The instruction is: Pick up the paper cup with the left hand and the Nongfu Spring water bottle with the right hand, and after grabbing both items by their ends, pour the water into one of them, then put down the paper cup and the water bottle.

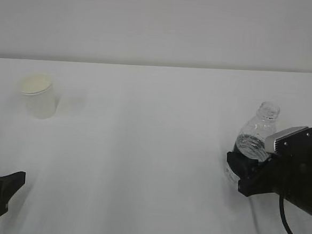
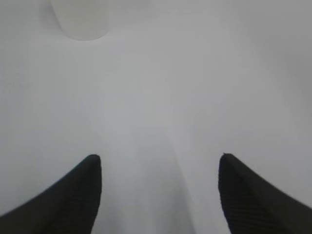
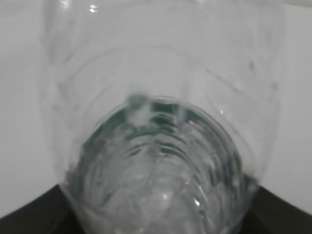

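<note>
While right claw [image 1: 245, 174] grips ribbed clear bottle [image 1: 256, 136], left claw [image 2: 158, 190] gapes open.

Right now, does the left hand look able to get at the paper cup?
Probably yes. The left hand is open and the paper cup stands upright ahead of it, with only bare table between them.

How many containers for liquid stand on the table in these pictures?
2: the paper cup at far left, apart from the left gripper; the water bottle at right, between the right gripper's fingers.
</note>
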